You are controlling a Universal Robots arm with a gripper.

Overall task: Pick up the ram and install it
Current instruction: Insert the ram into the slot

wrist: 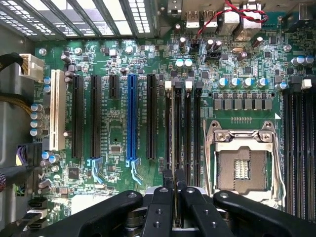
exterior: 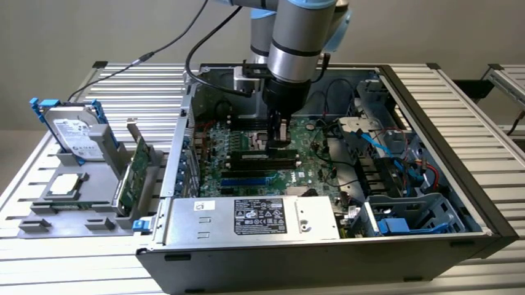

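Observation:
My gripper (exterior: 279,145) reaches straight down into the open computer case (exterior: 484,215), over the black memory slots (exterior: 262,161) of the green motherboard (exterior: 308,175). In the wrist view its two black fingertips (wrist: 168,178) stand close together, lined up with one of the memory slots (wrist: 192,128) beside the CPU socket (wrist: 242,163). The ram (wrist: 173,148) shows as a thin dark edge running from between the fingertips along that slot. The gripper is shut on it. I cannot tell how deep it sits in the slot.
Long black expansion slots (wrist: 94,118) and a blue one (wrist: 132,118) lie beside the memory slots. The power supply (exterior: 262,216) fills the case's front, with blue cables (exterior: 385,150) at the exterior view's right. Outside, a grey tray (exterior: 74,212) holds a hard drive (exterior: 74,132) and a large green card (exterior: 134,172).

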